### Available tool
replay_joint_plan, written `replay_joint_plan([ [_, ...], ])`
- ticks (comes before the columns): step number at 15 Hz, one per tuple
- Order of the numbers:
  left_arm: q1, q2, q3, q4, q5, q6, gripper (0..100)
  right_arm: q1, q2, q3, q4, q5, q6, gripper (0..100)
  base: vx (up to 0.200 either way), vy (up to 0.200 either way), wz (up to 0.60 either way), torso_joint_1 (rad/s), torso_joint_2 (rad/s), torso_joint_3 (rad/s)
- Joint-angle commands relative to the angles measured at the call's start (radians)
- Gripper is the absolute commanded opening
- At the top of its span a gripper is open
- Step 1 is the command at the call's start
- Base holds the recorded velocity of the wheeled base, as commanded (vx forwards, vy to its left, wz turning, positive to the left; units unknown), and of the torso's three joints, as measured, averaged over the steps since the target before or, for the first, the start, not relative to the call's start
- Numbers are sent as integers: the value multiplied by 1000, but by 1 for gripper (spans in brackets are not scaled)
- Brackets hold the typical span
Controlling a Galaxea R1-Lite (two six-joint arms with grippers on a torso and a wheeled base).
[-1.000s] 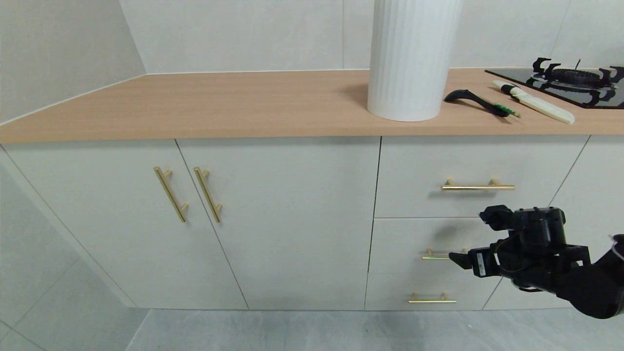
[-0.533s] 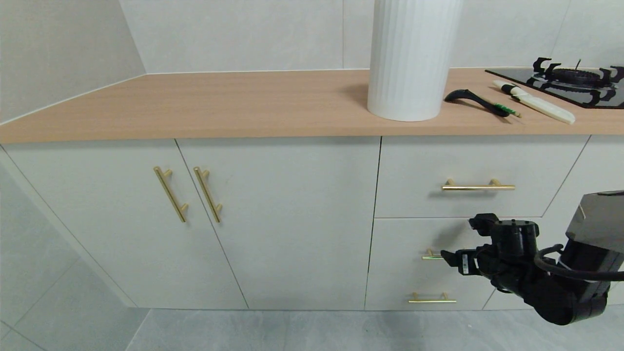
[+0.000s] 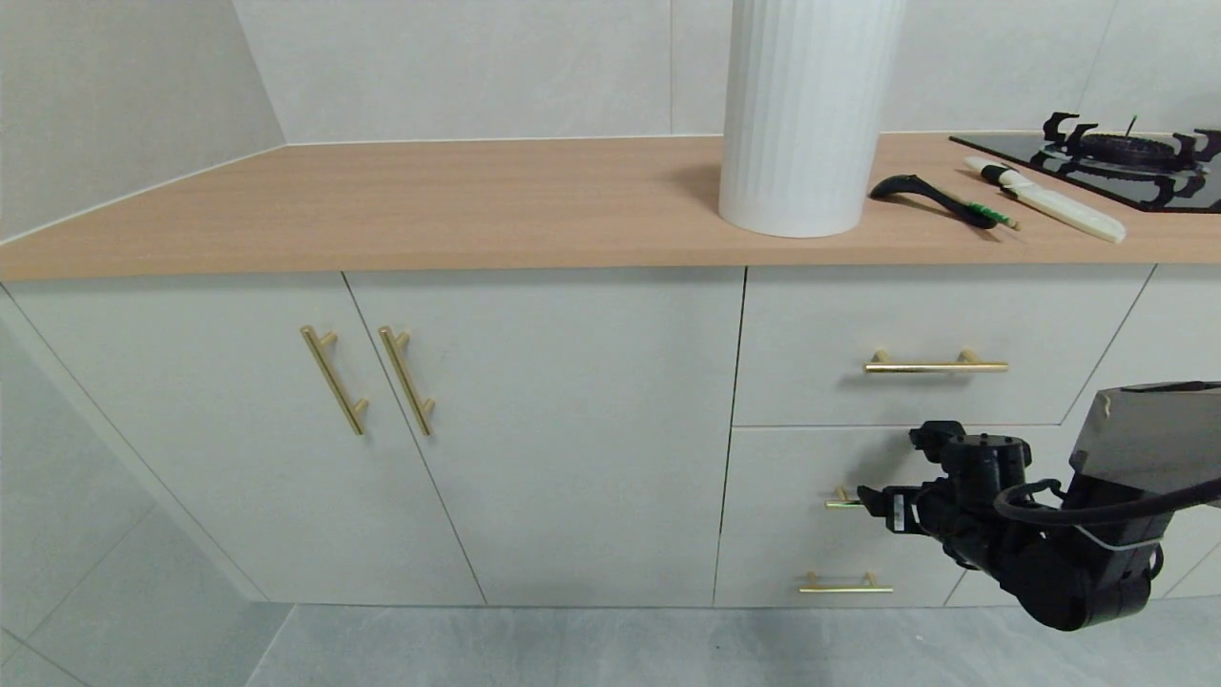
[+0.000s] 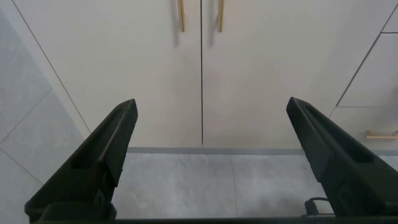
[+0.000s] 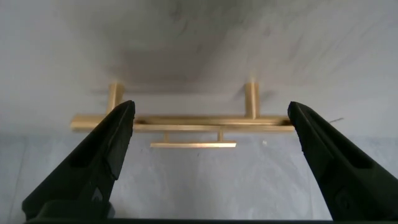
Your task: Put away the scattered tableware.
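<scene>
Task barely started. The tableware sits out on the countertop [image 3: 429, 205]: a black spoon [image 3: 930, 197], a thin green-tipped utensil [image 3: 992, 218] touching its handle end (chopsticks or similar, can't tell), and a cream-white knife [image 3: 1049, 202] just beside them, near the gas hob [image 3: 1126, 157]. A tall white ribbed container [image 3: 806, 114] stands next to the spoon. Nothing is picked up and nothing is stowed. All three drawers look shut, as do the cabinet doors [image 4: 201, 68].

The step in hand looks like opening the middle drawer. The right gripper [image 3: 892, 466] is low in front of the drawer stack, fingers spread wide, lined up on the middle drawer handle [image 3: 839, 501]. In the right wrist view the gripper [image 5: 208, 121] has that handle [image 5: 186, 122] lying across the gap between its fingers, not yet clamped, and contact is not clear. The bottom drawer handle [image 5: 193, 145] is below it and the top drawer handle [image 3: 935, 364] above, untouched.

The left gripper [image 4: 211, 109] has its fingers apart and holds nothing, pointing at the base of the cabinet doors and the floor.

Still left: grip the handle, pull the drawer, move each utensil in, close it.

Versus the earlier frames, the right gripper has moved in toward the drawer front and slightly lower, so its tips now reach the handle, and more of the arm behind it is in frame. Its opening is unchanged. The countertop items have not moved, and the camera has not shifted.
</scene>
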State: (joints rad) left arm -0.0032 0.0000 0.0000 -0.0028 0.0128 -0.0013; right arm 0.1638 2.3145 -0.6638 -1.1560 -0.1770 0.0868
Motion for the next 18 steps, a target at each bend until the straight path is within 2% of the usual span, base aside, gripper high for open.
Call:
replay_joint_plan([
  [1,0,2,0,0,0,0,100,0,45,-14,-25,-12,-1,100,0,0,0,0,0,0],
  [14,0,0,0,0,1,0,100,-1,60,-7,-11,-16,-4,100,0,0,0,0,0,0],
  [18,0,0,0,0,1,0,100,-1,26,1,61,-16,-4,100,0,0,0,0,0,0],
])
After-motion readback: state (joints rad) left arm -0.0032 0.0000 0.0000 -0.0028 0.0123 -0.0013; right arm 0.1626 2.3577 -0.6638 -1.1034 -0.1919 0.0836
